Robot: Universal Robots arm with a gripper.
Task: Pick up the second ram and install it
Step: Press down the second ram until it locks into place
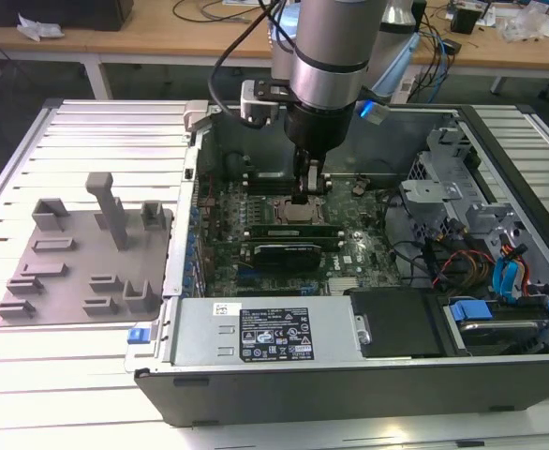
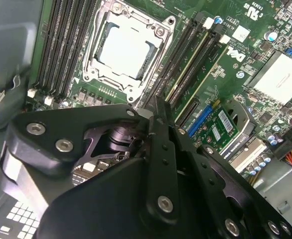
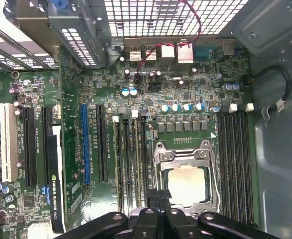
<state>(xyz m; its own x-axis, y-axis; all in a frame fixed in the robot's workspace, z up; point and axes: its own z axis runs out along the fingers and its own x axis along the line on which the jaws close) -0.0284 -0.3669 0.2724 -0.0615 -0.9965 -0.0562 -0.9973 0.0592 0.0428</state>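
One claw (image 1: 309, 187) hangs inside the open computer case (image 1: 499, 375) on the bench (image 1: 87, 375), over the motherboard (image 3: 186, 84) beside the CPU socket (image 2: 123, 50). Its fingers (image 2: 168, 149) are drawn narrow, shut on nothing. The grey holder (image 1: 87, 253) lies well apart, at the exterior view's left.
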